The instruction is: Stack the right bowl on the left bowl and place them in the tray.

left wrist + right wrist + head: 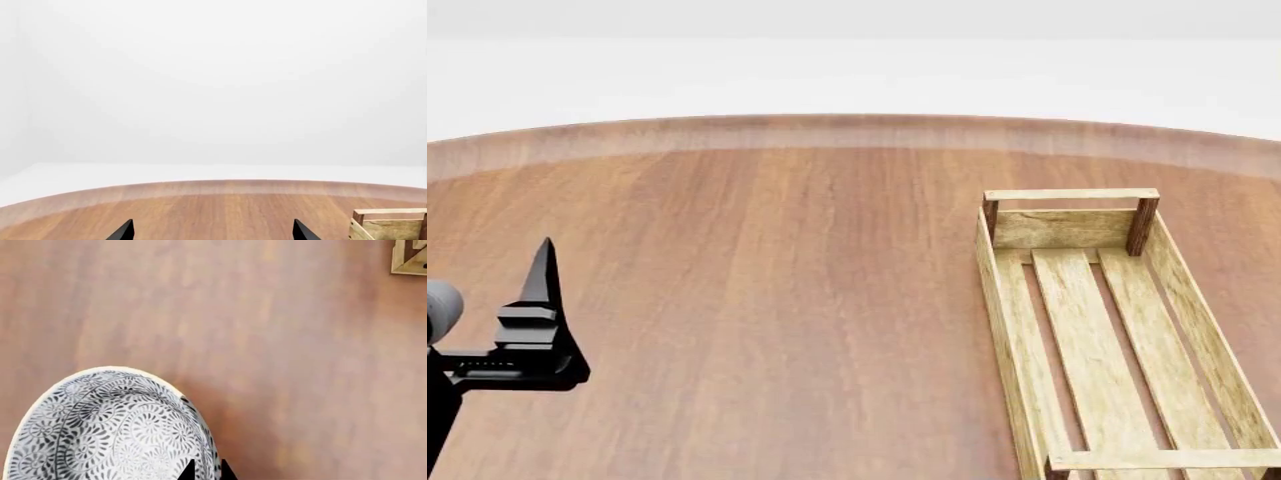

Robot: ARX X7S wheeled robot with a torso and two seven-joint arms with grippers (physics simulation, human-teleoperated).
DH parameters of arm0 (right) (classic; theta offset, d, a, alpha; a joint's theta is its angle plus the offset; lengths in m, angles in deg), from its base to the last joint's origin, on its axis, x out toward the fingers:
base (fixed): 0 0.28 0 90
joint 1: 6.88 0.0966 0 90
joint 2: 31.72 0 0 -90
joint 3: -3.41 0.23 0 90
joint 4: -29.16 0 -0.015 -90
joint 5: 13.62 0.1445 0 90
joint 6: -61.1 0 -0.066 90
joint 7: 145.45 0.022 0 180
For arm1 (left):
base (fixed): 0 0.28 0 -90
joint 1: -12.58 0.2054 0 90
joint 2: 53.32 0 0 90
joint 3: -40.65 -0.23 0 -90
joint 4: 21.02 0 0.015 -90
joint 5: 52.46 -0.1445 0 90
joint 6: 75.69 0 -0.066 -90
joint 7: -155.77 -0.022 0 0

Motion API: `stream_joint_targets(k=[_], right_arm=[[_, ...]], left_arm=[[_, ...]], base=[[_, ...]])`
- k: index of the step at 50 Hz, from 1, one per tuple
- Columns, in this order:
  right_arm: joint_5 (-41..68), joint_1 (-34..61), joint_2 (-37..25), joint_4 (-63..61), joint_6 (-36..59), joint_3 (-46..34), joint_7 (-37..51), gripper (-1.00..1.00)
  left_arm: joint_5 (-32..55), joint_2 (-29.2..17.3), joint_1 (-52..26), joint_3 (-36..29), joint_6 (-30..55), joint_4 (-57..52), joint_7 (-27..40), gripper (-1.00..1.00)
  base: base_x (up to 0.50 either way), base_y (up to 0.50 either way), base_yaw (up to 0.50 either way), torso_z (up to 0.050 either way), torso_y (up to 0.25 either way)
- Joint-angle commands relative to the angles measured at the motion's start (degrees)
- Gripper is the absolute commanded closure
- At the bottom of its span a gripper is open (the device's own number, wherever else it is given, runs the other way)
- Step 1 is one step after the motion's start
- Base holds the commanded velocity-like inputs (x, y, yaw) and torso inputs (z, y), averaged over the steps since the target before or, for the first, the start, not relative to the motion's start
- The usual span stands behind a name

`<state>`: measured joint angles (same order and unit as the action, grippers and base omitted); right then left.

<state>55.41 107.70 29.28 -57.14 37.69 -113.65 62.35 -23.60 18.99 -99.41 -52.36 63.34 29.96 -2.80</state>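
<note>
A bowl (113,430) with a grey-and-white floral pattern fills the near part of the right wrist view, over the brown table. My right gripper (207,471) has its two dark fingertips close together astride the bowl's rim, one inside and one outside, shut on it. This gripper and the bowl are out of the head view. A second bowl does not show in any view. The light-wood slatted tray (998,290) lies empty at the right of the head view. My left gripper (541,290) is open and empty at the left, far from the tray, with its fingertips (125,231) wide apart.
The round wooden table (774,300) curves to a far edge with white floor beyond. A corner of the tray shows in the left wrist view (390,225) and in the right wrist view (410,257).
</note>
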Motion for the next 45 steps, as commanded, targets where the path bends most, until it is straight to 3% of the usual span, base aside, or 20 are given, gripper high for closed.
stream_joint_targets(k=[1, 25, 45], right_arm=[[-0.6, -0.2, 0.0, 0.2, -0.2, -0.1, -0.4, 1.0], [3.8, 1.7, -2.2, -8.1, -3.4, 5.3, 0.0, 1.0], [15.2, 10.5, -2.9, -12.4, 1.1, 11.4, 10.2, 1.0]], left_arm=[[0.3, -0.2, -0.1, -0.1, 0.0, -0.2, 0.3, -1.0], [0.3, -0.6, 0.4, -0.5, -1.4, 0.6, 0.4, -1.0], [1.1, -0.8, 0.0, -0.5, -1.2, 0.3, 0.9, -1.0]], base=[[0.0, 0.0, 0.0, 0.0, 0.0], [0.0, 0.0, 0.0, 0.0, 0.0], [0.0, 0.0, 0.0, 0.0, 0.0]])
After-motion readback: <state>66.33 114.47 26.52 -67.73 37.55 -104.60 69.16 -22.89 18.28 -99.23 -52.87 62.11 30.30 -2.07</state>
